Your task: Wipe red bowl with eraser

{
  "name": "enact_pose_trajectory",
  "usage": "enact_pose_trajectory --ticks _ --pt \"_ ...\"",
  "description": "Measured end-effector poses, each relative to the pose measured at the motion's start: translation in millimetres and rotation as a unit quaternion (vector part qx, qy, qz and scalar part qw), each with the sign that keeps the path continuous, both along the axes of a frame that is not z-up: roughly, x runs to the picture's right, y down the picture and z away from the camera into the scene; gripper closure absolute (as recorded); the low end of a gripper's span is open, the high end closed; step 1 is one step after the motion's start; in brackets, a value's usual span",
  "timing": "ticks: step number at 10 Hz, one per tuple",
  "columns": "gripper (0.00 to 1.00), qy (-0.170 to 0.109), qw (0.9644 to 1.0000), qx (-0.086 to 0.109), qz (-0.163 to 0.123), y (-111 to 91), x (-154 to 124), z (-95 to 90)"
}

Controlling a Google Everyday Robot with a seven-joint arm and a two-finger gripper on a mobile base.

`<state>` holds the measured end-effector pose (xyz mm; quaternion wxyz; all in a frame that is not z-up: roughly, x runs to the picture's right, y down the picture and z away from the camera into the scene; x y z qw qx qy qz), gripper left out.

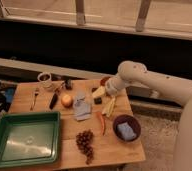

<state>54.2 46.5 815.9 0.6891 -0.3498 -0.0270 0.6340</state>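
Wooden table (69, 132) carries two bowls, one red bowl (104, 80), one purple bowl (115, 122); gripper (99, 93), jaws released, hangs over one eraser (97, 100).

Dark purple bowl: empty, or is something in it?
Not empty: a blue-grey cloth lies inside the dark purple bowl. The gripper hovers near the eraser, apart from that bowl.
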Motion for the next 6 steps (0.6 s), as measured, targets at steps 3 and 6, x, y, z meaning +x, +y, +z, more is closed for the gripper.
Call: enact_pose_trajectory --ticks 3,6 --pt "0.2 -0.008 0.9995 -0.013 -0.026 5.9 -38.5 20.1" --pt "0.2 0.012 0.9981 -0.028 -0.053 5.7 -42.7 47.9"
